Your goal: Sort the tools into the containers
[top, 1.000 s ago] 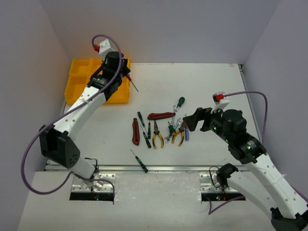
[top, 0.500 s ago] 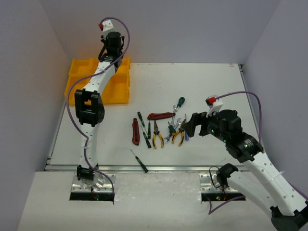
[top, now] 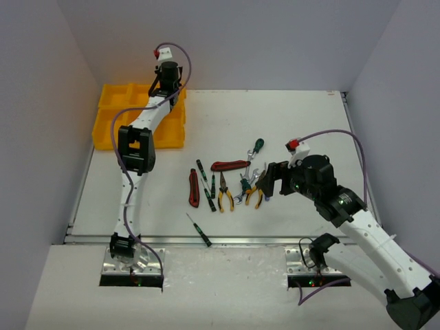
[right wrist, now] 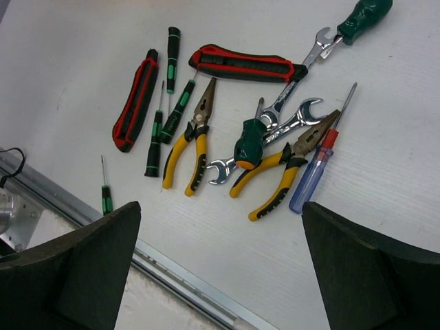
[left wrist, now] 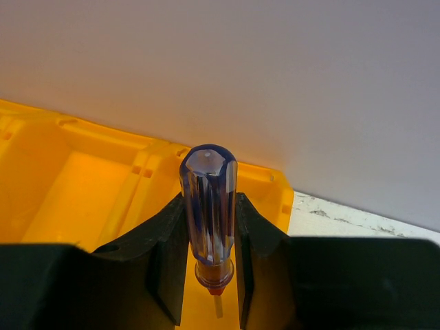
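Note:
My left gripper (left wrist: pixel 210 230) is shut on a blue clear-handled screwdriver (left wrist: pixel 208 199), handle up and tip down, over the yellow tray (left wrist: pixel 75 185). From above, the left gripper (top: pixel 168 88) hangs above the tray's (top: pixel 110 127) back right compartment. My right gripper (right wrist: pixel 220 265) is open and empty, above the table just in front of the tool pile; it is right of the pile in the top view (top: pixel 271 180). The pile holds yellow-handled pliers (right wrist: pixel 189 148), a second pair (right wrist: pixel 278 175), a blue screwdriver (right wrist: pixel 309 182), silver wrenches (right wrist: pixel 292 124), a red-black utility knife (right wrist: pixel 135 103) and green screwdrivers (right wrist: pixel 251 141).
A red-black handled tool (right wrist: pixel 240 63) and a big green screwdriver (right wrist: pixel 368 14) lie at the pile's far side. A small green screwdriver (right wrist: pixel 105 196) lies alone near the table's front metal rail (right wrist: pixel 172 271). Grey walls close in the back and both sides.
The left arm has stretched upright and carried the screwdriver further back over the tray's back right part. The right gripper has edged left toward the tool pile.

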{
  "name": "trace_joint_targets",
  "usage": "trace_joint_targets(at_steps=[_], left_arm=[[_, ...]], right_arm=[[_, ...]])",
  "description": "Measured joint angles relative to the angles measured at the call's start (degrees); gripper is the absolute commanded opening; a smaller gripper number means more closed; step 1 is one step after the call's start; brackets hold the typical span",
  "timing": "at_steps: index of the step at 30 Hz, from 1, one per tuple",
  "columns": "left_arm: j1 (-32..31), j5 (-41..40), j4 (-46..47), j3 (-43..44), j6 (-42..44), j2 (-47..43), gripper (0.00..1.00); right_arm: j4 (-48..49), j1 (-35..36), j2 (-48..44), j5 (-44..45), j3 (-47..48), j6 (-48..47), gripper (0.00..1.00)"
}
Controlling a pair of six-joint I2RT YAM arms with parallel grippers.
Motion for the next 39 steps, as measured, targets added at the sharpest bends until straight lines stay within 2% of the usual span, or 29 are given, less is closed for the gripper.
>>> trace_joint_targets(at_steps=[5,10,11,12,13,16,19,23,26,31,35,36,39], left_arm=[[0.5,3.0,-0.6,0.5,-1.3,0.0,0.11],[0.8,5.6,-2.1,1.0,-1.9,0.6,0.1],[0.8,6.0,-2.6,1.2,-2.2,0.8,0.14],[0.8,6.3,-3.1,1.3,-2.5,1.0,0.24],[0.8,6.6,-3.4,1.4,-2.8,1.2,0.39],[0.8,7.3,-4.5,2.1,-3.9,1.7,0.64],[0.8,7.3,-6.0,2.2,-5.0,1.8,0.74],[0.8,7.1,-8.1,2.2,-6.3,1.5,0.83],[0.8,7.1,-10.1,0.8,-7.9,-0.8,0.98],[0.8,8.5,-14.5,-6.8,-11.8,-15.2,1.0],[0.8,12.3,-13.5,-20.4,-17.2,-37.3,1.0],[0.8,13.7,-12.1,-25.7,-18.9,-43.8,1.0],[0.3,18.0,-8.6,-47.0,-23.8,-65.1,1.0]], right_arm=[[1.2,0.0,3.3,-0.5,-1.1,0.8,0.99],[2.0,0.0,3.6,-0.7,-1.9,1.1,0.99],[2.1,0.0,3.7,-0.7,-2.1,1.2,0.99],[2.2,0.0,3.7,-0.7,-2.3,1.4,0.99],[2.2,0.0,3.7,-0.7,-2.5,1.5,0.99],[2.1,0.0,3.7,-0.7,-3.1,1.8,0.99],[1.9,0.0,3.7,-0.6,-3.2,1.9,0.99],[2.0,0.0,3.7,-0.1,-3.2,1.8,0.99],[2.1,0.0,4.2,1.0,-3.2,1.7,0.99],[1.1,0.0,11.0,7.5,-2.0,2.0,0.99],[-0.1,0.0,20.4,12.4,1.2,2.8,0.97],[-0.4,0.0,23.2,13.8,2.4,3.2,0.93],[-0.3,-1.0,32.3,15.7,6.5,3.8,0.61]])
